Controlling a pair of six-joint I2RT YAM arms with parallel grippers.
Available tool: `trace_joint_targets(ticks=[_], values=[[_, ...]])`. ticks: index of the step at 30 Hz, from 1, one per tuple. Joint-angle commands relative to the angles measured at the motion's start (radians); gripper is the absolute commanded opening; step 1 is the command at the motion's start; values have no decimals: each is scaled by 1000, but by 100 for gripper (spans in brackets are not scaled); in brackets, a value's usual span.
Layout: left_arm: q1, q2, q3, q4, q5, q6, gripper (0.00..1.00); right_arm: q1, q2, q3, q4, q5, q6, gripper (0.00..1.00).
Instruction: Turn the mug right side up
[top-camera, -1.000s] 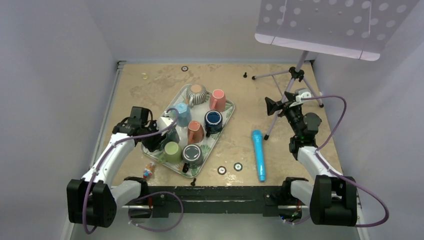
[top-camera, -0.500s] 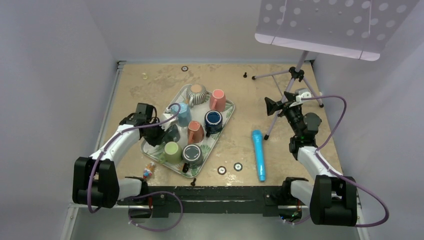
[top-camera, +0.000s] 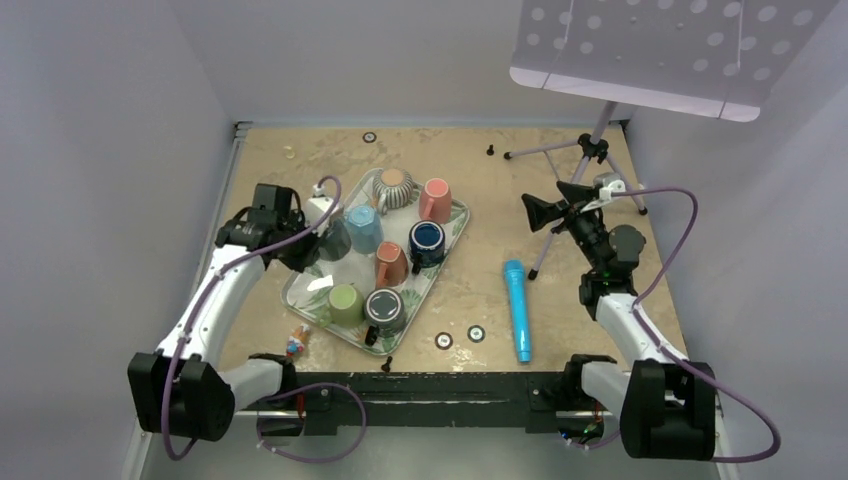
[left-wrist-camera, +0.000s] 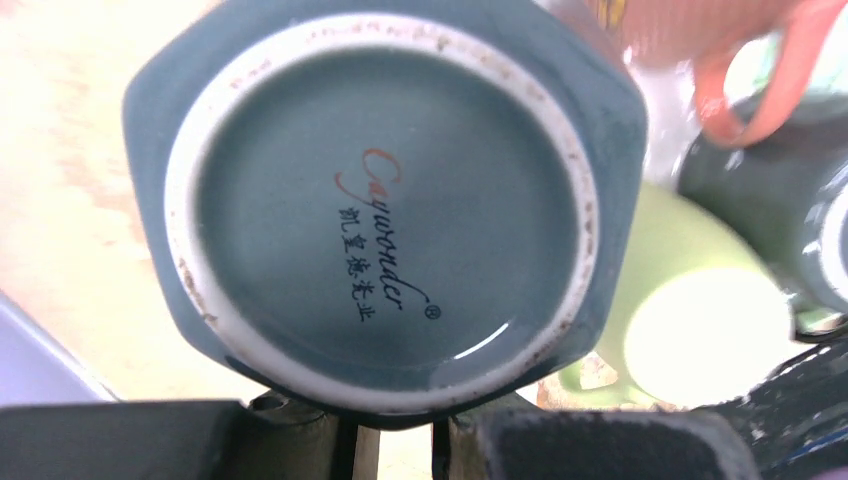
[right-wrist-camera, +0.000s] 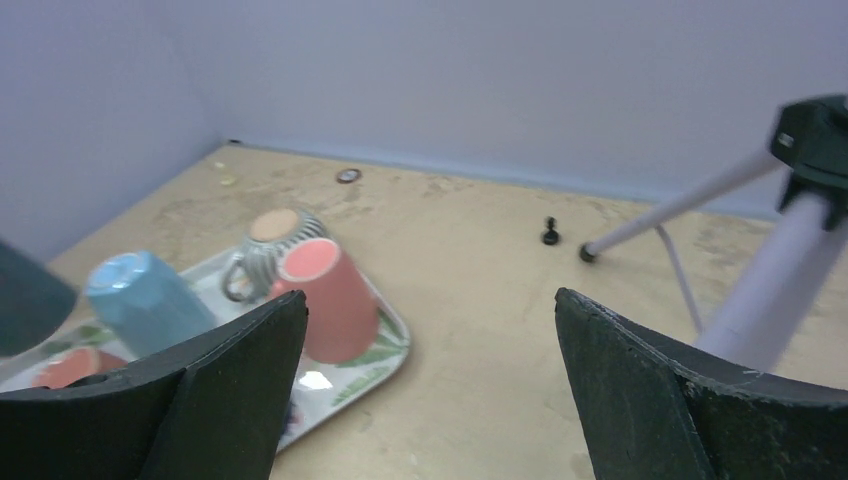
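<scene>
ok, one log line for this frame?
phase: mug flip | left gripper: shut on dark grey mug, left edge of tray, base facing wrist cam | right gripper: open, near tripod | result: not yet upright

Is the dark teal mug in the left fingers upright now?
Not yet: the dark teal hexagonal ceramic mug is tipped, showing its base to the left wrist camera; its opening is hidden.

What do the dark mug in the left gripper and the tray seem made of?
Dark mug: glazed ceramic, most likely; glossy grey-blue base with a highlight, bare whitish foot ring with brown specks, printed maker's mark. Tray: unclear, perhaps plastic or melamine; smooth, shiny, leaf-printed surface with a bright reflection.
</scene>
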Motion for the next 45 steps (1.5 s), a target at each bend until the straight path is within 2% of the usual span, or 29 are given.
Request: trace_joint_targets(ticks=[1, 5, 8, 11, 14, 19, 22, 29, 34, 36, 38, 39, 42, 43, 45], values=[[-1, -89, 211, -74, 49, -128, 0, 49, -85, 68, 14, -124, 169, 98], [-1, -119, 364, -206, 192, -176, 0, 215, -155, 108, -40, -118, 214, 98], [-1, -144, 478, -296, 320, -212, 0, 399, -150, 166, -26, -109, 252, 98], [-1, -171, 549, -351, 415, -241, 0, 594, -58, 227, 87, -88, 303, 98], [-1, -196, 581, -373, 495, -264, 0, 717, 68, 316, 201, -121, 385, 98], [-1, -228, 622, -380, 622, -300, 0, 798, 244, 394, 409, -155, 590, 92], [-2, -244, 620, -356, 674, -327, 0, 850, 324, 450, 502, -176, 660, 90], [-3, -257, 600, -295, 678, -357, 0, 905, 412, 527, 595, -210, 775, 85], [-13, -257, 560, -242, 729, -378, 0, 925, 472, 570, 653, -224, 863, 79], [-29, -255, 539, -223, 723, -380, 0, 929, 500, 599, 711, -225, 909, 72], [-42, -249, 517, -215, 726, -375, 0, 929, 522, 621, 751, -218, 942, 59], [-45, -245, 510, -215, 721, -371, 0, 929, 527, 632, 752, -213, 945, 51], [-49, -237, 507, -245, 696, -333, 0, 926, 519, 633, 722, -217, 925, 14], [-49, -240, 507, -260, 679, -309, 6, 921, 502, 620, 695, -212, 904, 2], [-48, -252, 505, -288, 606, -278, 52, 899, 451, 583, 601, -196, 839, 0]])
